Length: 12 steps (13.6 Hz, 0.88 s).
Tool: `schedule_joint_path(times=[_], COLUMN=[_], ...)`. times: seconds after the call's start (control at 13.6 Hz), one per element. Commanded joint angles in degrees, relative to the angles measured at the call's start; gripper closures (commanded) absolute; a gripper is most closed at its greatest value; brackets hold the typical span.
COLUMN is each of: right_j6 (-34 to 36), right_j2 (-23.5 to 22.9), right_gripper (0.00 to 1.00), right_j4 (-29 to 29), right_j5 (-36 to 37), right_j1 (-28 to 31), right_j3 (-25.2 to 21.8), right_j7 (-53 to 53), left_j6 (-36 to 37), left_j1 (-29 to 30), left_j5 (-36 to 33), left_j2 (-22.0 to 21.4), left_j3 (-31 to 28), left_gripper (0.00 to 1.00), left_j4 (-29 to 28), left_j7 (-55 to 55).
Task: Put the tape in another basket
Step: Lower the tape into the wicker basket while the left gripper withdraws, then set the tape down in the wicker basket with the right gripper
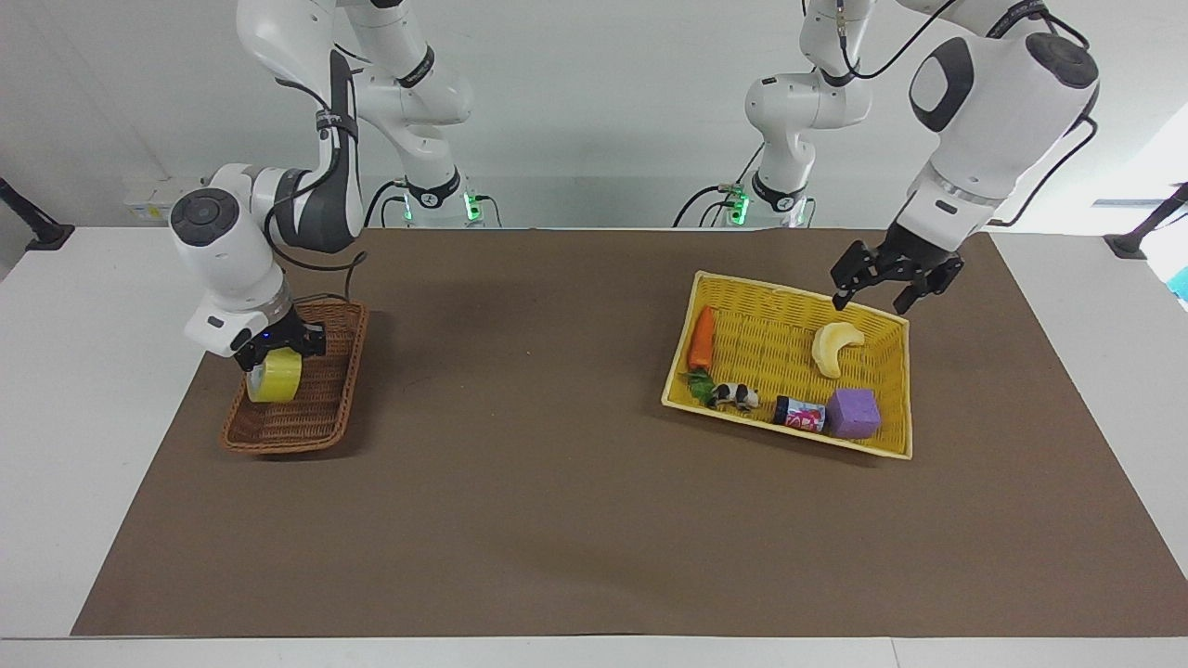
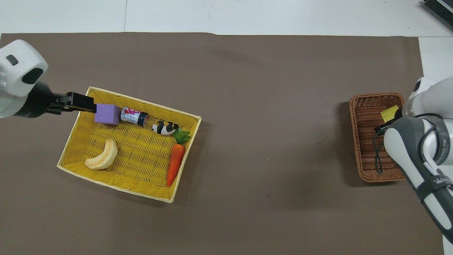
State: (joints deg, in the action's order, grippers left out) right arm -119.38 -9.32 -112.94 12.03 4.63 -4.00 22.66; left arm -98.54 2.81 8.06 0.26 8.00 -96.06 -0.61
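Facing view. Right pincer [image 1: 275,357] grips the tape [image 1: 274,378], roll low over the brown wicker basket [image 1: 316,422], at the side nearest the desk's edge at the right arm's end; whether the roll touches the weave, cannot tell. Left pincer [image 1: 884,287] hangs with fingers spread wide and nothing in them, over the yellow basket [image 1: 891,450] at its corner by the purple cube. In the yellow basket: carrot [image 1: 703,338], banana toy [image 1: 833,346], purple cube [image 1: 853,413], small can [image 1: 800,414], black-and-white animal figure [image 1: 736,397].

Overhead view. Tape [image 2: 388,113] shows only as a yellow corner over the brown wicker basket [image 2: 364,141], the rest hidden by the right arm. Left pincer [image 2: 79,103] overlaps the rim of the yellow basket [image 2: 116,186] beside the purple cube [image 2: 107,114]. Brown mat [image 2: 269,106] covers the desk [image 2: 247,16].
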Motion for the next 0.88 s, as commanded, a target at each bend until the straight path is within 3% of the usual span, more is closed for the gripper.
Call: schedule_joint_path(times=[0.0,0.29,0.52,0.74,0.81], right_j6=[-1.6,-2.6,-2.8,-3.1,-3.0], right_j2=[0.4,-0.4,-0.3,-0.3,-0.3], right_gripper=[1.0,1.0,1.0,0.52,0.43], right_j4=[-1.1,-2.1,-3.0,-4.2,-4.2], right_j5=[2.7,2.7,2.7,2.2,2.0], right_j1=[0.4,0.4,0.3,0.3,0.4], right_j3=[0.3,0.3,0.4,0.4,0.4], right_j7=[1.2,0.6,0.2,-0.2,-0.2], left_j6=[7.6,10.6,9.7,10.3,10.3], left_j1=[3.6,4.0,3.4,3.3,3.5], left_j5=[-3.5,-7.5,-7.5,-7.6,-7.5], left_j2=[0.0,-2.0,-3.5,-3.4,-3.1], left_j3=[0.5,0.8,0.8,0.9,0.9], left_gripper=[0.0,0.0,0.0,0.0,0.0], left_j4=[3.4,3.4,1.1,1.7,2.4], left_j7=[-8.2,-10.9,-4.0,-4.1,-4.1])
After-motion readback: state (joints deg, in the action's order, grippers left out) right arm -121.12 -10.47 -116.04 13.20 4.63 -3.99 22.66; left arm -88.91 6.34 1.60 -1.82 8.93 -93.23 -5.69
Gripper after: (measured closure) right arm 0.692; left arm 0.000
